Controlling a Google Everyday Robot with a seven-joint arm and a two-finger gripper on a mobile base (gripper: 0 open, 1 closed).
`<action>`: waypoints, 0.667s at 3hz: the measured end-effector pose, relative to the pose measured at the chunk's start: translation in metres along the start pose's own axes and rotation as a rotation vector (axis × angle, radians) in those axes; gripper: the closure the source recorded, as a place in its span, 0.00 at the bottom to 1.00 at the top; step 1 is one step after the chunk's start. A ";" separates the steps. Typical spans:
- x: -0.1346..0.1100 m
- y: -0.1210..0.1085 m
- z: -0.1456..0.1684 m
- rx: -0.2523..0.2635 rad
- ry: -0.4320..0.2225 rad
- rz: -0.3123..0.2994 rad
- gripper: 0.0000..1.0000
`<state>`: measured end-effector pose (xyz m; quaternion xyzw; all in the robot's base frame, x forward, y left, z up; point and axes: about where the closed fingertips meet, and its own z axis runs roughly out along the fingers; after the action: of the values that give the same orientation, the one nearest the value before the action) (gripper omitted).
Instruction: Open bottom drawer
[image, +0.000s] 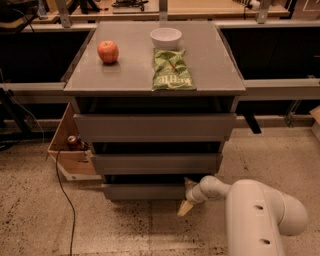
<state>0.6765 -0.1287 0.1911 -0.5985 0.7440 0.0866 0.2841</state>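
The bottom drawer (145, 191) is the lowest of three grey drawer fronts on the cabinet and stands slightly out from the body. My gripper (186, 196) is at the drawer's right end, close to the floor. It is open, with one fingertip (189, 182) by the top edge of the drawer front and the other (184, 209) below it. The white arm (260, 212) reaches in from the lower right.
The middle drawer (156, 163) and the top drawer (155, 127) sit above. On the cabinet top are a red apple (108, 51), a white bowl (166, 37) and a green chip bag (171, 70). A cardboard box (70, 150) and a cable (65, 195) lie at the left.
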 end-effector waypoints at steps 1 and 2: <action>0.013 -0.001 0.011 0.011 0.020 0.045 0.00; 0.018 0.001 0.018 0.014 0.015 0.069 0.18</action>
<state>0.6791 -0.1350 0.1669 -0.5710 0.7670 0.0866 0.2796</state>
